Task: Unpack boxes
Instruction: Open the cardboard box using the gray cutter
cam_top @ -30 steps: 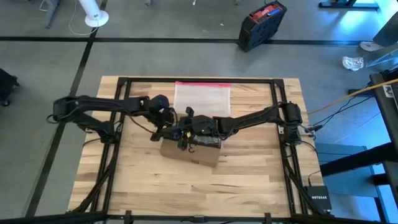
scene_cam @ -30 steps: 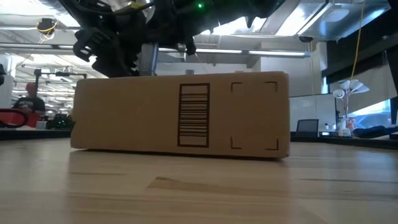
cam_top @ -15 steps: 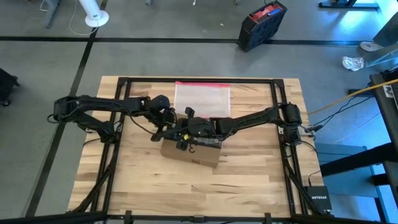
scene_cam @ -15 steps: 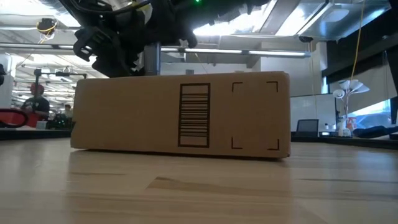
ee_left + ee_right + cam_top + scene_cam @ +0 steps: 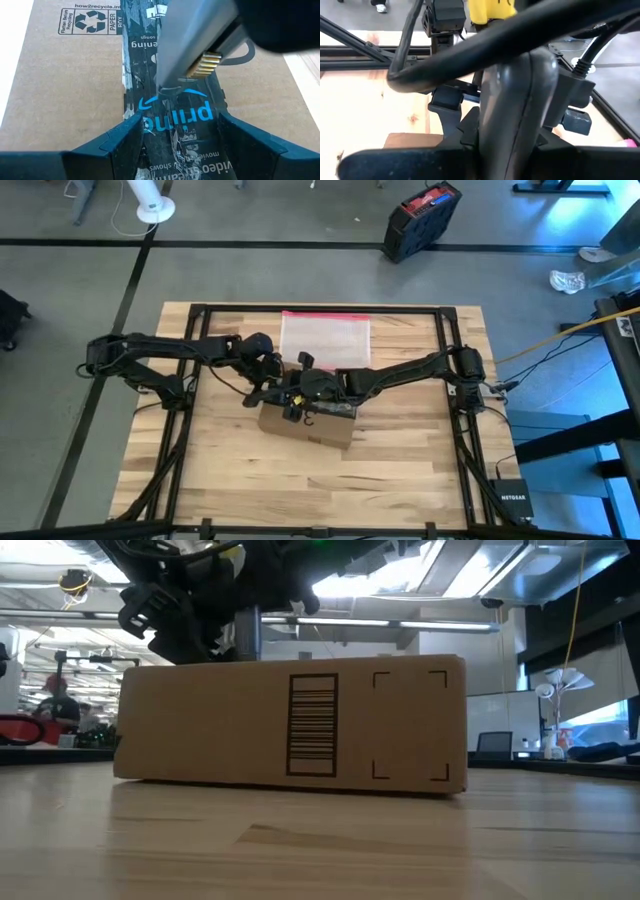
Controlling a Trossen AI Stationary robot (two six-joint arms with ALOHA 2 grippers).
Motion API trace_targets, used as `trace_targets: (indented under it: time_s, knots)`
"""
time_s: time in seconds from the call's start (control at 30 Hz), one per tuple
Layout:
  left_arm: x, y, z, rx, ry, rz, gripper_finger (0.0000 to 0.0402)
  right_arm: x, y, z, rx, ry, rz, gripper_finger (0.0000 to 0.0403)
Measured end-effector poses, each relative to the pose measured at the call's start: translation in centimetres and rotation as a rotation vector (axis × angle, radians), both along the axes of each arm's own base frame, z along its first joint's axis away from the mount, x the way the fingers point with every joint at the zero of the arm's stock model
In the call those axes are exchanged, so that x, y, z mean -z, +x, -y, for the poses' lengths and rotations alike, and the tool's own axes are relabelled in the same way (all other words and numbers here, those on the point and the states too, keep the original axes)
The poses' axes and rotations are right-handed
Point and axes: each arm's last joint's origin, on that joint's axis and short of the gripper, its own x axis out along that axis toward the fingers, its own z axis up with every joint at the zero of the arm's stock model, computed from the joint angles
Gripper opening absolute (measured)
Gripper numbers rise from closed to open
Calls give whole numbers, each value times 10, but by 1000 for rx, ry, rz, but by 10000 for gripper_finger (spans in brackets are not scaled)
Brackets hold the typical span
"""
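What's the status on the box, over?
Left gripper open over box. Right gripper shut on grey tool, tip on black tape. Box still sealed. Nothing obstructing.

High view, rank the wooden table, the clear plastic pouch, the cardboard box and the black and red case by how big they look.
1. wooden table, clearly largest
2. clear plastic pouch
3. cardboard box and black and red case: look alike; the arms cover part of the box, so unranked.

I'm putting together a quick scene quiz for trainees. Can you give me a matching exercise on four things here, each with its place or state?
1. cardboard box
2. clear pouch
3. black and red case
4. left gripper

a. on the floor beyond the table
b. open over the black tape
c. mid-table under both arms
d. flat at the table's far edge

Pairs: 1-c, 2-d, 3-a, 4-b
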Motion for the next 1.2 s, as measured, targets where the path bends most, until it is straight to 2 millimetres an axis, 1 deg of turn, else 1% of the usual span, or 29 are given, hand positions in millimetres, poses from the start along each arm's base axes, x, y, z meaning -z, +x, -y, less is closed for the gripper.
trace_targets:
  time_s: [0.33, 0.57, 0.83, 1.07, 1.2]
  knots:
    - [1, 0, 0, 0, 6, -4, 249, 7, 5, -1, 4, 67, 26, 63]
    - [1, -1, 0, -2, 6, -5, 249, 9, 6, -1, 0, 68, 19, 63]
    - [1, -1, -1, -10, 10, -8, 249, 17, 3, -1, -1, 98, 15, 63]
    - [1, -1, -1, -9, 13, -9, 249, 22, 1, -2, 2, 111, -26, 63]
    - [4, -2, 0, -7, 18, -3, 249, 24, 0, -8, 5, 101, -48, 63]
